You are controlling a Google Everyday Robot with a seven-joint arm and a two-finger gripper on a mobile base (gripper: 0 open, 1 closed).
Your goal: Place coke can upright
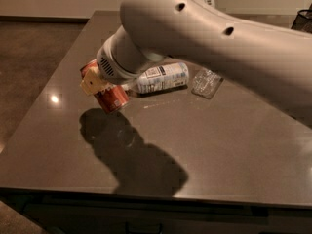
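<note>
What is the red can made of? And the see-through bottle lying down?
The coke can, gripped tilted by the gripper over the table at its left side, looks like thin painted metal, probably aluminium, because its red skin is smooth and shiny. The clear bottle looks like thin plastic: you can see the tabletop through it.
</note>
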